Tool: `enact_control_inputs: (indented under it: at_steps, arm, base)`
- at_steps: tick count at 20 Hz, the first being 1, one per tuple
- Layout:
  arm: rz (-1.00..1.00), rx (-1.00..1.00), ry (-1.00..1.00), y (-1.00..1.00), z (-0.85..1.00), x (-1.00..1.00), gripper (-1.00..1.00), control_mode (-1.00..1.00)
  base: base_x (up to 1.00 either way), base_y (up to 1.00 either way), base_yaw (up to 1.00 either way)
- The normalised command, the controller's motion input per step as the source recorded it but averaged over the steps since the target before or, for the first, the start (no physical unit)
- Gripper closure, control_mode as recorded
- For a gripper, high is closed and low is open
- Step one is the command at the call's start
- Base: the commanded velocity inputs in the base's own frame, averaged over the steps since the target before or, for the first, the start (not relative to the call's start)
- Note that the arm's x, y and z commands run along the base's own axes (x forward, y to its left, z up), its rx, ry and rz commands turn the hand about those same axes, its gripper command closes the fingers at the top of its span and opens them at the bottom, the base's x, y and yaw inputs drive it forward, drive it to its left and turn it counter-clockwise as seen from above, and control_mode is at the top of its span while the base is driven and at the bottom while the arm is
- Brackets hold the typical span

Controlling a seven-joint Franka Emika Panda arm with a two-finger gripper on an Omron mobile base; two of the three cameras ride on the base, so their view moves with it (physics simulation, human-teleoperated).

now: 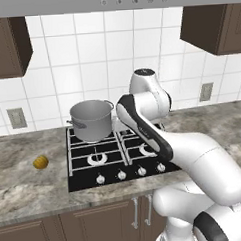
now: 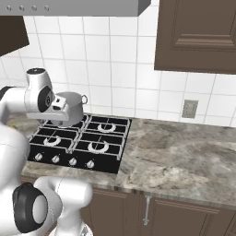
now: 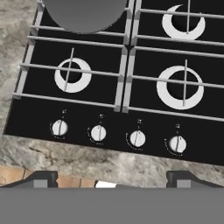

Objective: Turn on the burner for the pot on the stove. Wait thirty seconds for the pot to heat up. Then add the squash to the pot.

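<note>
Four knobs [image 3: 118, 135] front the stove [image 1: 111, 179] on marble counter [image 2: 184, 152] (tiled wall behind); end effector [image 3: 112, 178] spread wide, holding nothing

landmark: tall grey brushed-metal pot [image 1: 92, 119] on back-left grate | in front of it: three open grates, low silver knobs [image 3: 98, 133] | left of it: bare marble counter [image 1: 25, 182], small yellow-orange squash [image 1: 40, 162]

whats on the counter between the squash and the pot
In the left base view, bare marbled counter runs from the squash to the stove; then only the grate's left edge before the pot.
</note>
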Motion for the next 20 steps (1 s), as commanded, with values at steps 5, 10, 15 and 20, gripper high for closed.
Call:
enact_control_inputs:
  at_steps: [5,10,15,20]
  arm:
    - [0.0,-0.01,0.0,0.01,0.0,0.0,-1.0,-1.0]
    - [0.0,0.0,0.0,0.2,-0.17,-0.01,-1.0,-1.0]
    - [0.0,0.0,0.01,0.1,-0.4,0.0,-1.0,-1.0]
    - [0.0,0.01,0.09,0.0,-0.58,0.0,-1.0,-1.0]
  base:
    - [0.0,0.0,0.0]
    - [0.0,0.0,0.0]
    - [0.0,0.0,0.0]
    - [0.0,0.0,0.0]
